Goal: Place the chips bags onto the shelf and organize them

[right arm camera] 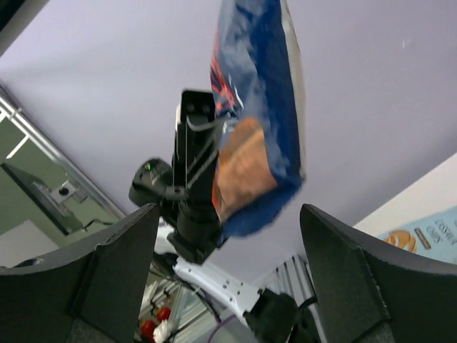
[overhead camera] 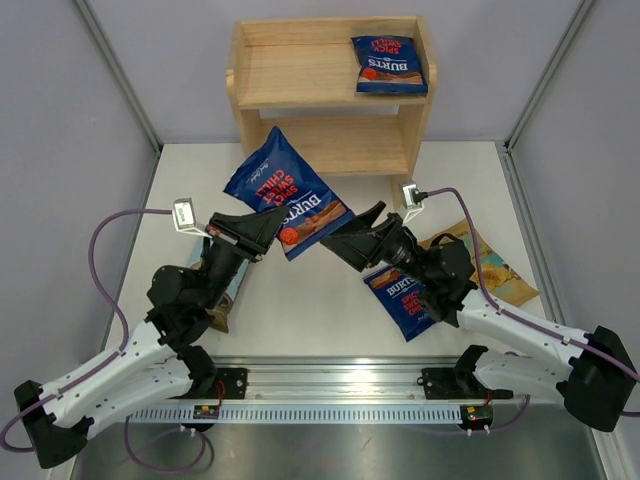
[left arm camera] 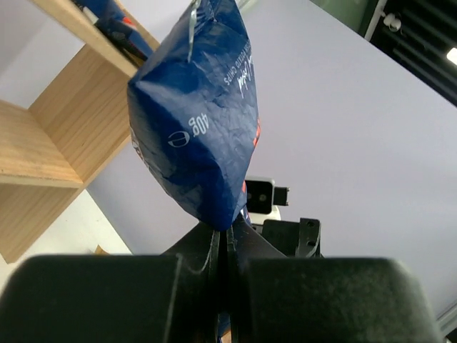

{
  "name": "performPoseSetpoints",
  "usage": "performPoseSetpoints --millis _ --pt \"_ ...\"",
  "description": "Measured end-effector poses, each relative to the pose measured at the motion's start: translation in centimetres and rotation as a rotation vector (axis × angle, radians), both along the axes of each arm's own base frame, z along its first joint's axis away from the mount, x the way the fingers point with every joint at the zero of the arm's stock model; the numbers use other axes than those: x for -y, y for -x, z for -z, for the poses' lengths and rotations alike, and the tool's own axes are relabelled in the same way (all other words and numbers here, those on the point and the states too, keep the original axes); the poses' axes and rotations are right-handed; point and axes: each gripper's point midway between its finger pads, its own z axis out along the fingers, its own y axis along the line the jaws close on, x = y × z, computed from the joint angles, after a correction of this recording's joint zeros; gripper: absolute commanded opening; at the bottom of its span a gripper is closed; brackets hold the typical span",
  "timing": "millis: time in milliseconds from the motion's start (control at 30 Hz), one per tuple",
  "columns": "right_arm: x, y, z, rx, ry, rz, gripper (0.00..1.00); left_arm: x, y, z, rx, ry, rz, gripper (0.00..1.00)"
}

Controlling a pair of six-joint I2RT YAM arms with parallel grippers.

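Note:
My left gripper (overhead camera: 266, 226) is shut on the lower edge of a dark blue chips bag (overhead camera: 287, 194) and holds it in the air in front of the shelf (overhead camera: 300, 100). In the left wrist view the bag (left arm camera: 200, 121) rises from the closed gripper (left arm camera: 223, 234). My right gripper (overhead camera: 352, 230) is open beside the bag's right corner, not touching it; the bag (right arm camera: 260, 136) hangs beyond its fingers (right arm camera: 118, 264). A second dark blue bag (overhead camera: 390, 65) lies on the top tier at the right. A third (overhead camera: 405, 297) lies on the table under my right arm.
A tan-yellow bag (overhead camera: 495, 268) lies on the table right of my right arm. A pale blue-white bag (overhead camera: 227, 292) lies partly under my left arm and shows in the right wrist view (right arm camera: 421, 232). The shelf's lower tier (overhead camera: 330, 145) holds nothing.

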Motion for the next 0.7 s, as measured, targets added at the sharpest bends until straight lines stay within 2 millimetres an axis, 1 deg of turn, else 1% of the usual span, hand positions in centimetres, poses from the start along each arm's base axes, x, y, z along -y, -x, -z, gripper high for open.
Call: performPoseSetpoints --millis 100,133,200,267,367,467,500,633,667,700 --pt "-0.4 -1.4 -1.1 -0.019 -0.036 0.038 0.82 -0.4 -0.6 0.9 -0.052 0.042 -0.014 0.05" --pt "-0.5 -1.8 -1.3 -0.03 -0.042 0.049 0.79 -0.7 -0.7 1.1 -0.062 0.053 -0.022 0.06" --pt "-0.6 -2.3 -1.8 -0.042 -0.053 0.063 0.75 -1.2 -0.5 0.8 -0.064 0.074 -0.03 0.05" --pt "-0.9 -2.6 -2.5 -0.041 -0.062 0.06 0.66 -1.8 -0.3 0.2 -0.059 0.098 -0.033 0.05" --pt "-1.4 -2.7 -3.5 -0.032 -0.069 0.039 0.58 -2.3 0.1 -0.5 -0.05 0.122 -0.029 0.06" --pt "-2.1 -2.3 -4.0 -0.02 -0.06 -0.002 0.53 -2.4 0.2 -0.6 -0.057 0.129 -0.025 0.06" --pt "-2.4 -2.2 -4.1 -0.019 -0.055 -0.019 0.53 -2.4 0.1 -0.7 -0.06 0.131 -0.024 0.06" --pt "-3.5 -1.8 -4.0 -0.026 -0.027 -0.08 0.5 -2.4 0.1 -0.7 -0.067 0.135 -0.022 0.06" --pt "-3.7 -1.8 -3.8 -0.031 -0.017 -0.094 0.49 -2.3 0.0 -0.8 -0.068 0.136 -0.022 0.07" --pt "-3.9 -1.7 -3.7 -0.035 -0.008 -0.106 0.44 -2.3 0.0 -0.7 -0.069 0.136 -0.02 0.08"
